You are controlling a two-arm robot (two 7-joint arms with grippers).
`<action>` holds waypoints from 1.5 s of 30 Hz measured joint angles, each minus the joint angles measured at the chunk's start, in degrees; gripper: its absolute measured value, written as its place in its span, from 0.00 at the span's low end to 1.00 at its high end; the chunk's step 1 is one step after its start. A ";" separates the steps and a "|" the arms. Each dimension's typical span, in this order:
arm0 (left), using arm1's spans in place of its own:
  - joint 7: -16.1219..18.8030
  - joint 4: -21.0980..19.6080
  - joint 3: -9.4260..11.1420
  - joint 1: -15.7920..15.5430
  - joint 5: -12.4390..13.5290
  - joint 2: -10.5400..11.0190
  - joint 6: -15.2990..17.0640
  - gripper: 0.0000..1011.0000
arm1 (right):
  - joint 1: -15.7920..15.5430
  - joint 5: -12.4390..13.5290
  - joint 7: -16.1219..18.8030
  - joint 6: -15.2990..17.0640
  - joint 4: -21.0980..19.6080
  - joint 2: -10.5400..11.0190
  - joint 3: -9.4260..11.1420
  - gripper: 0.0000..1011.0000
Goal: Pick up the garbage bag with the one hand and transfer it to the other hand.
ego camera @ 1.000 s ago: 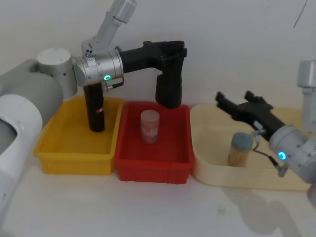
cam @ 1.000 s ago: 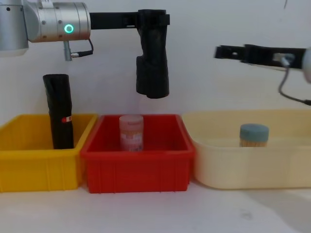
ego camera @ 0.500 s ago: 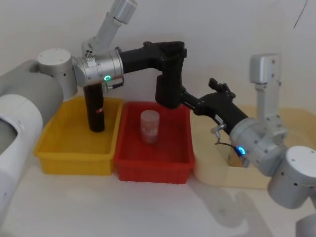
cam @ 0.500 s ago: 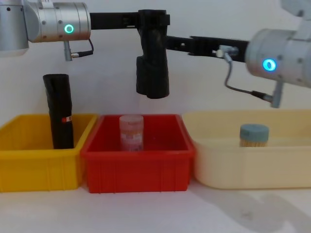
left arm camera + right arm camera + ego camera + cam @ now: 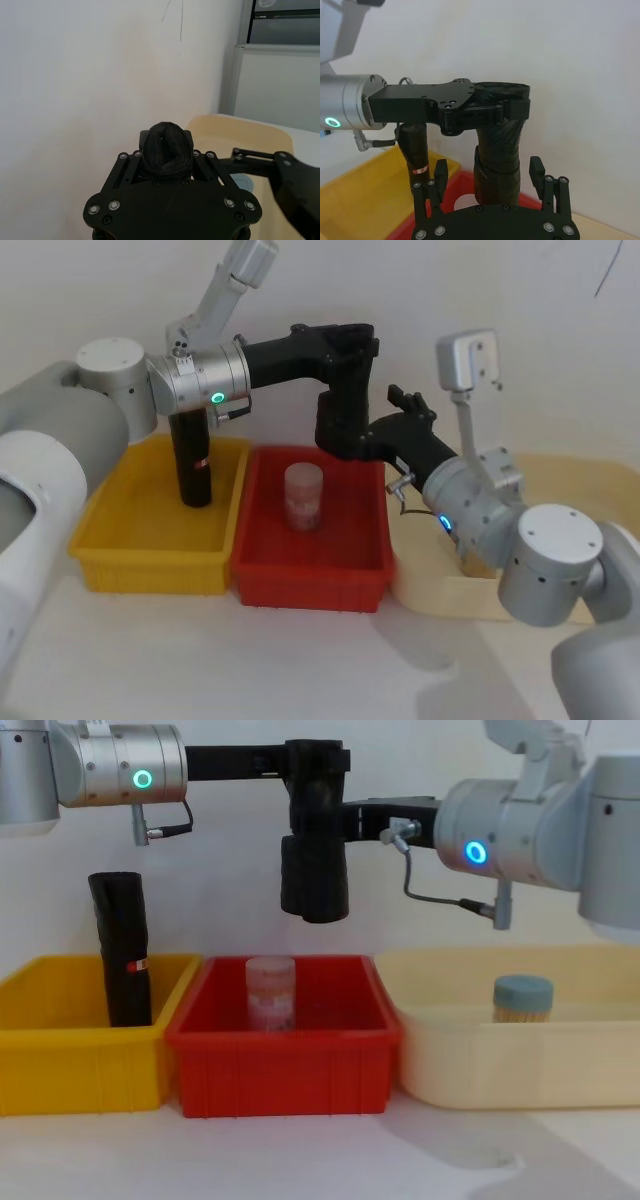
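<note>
l gripper (image 5: 490,111) holds garbage bag (image 5: 497,145), r gripper (image 5: 488,170) astride.

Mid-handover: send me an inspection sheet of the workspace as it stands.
Surface: white table, carrying yellow bin, red bin, cream tray.
Job's things: garbage bag, upright in the air above the red bin.
Clutter: slim labelled black roll in yellow bin; pink jar in red bin; blue-lidded container in cream tray.
Hands: left hand shut on the bag's top; right hand open, fingers either side of the bag lower down.
Cables: left wrist cable and right wrist cable hang in loops.
Surroundings: white wall.
</note>
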 joint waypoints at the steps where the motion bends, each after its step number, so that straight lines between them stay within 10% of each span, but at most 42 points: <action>1: 0.00 0.02 0.00 -0.01 0.00 -0.01 0.00 0.34 | 1.04 -0.52 0.00 0.50 1.31 -0.39 -0.40 0.99; 45: 0.01 0.05 0.00 -0.01 0.01 -0.01 0.00 0.34 | 13.93 -3.28 -2.75 2.73 20.35 -7.46 1.55 0.98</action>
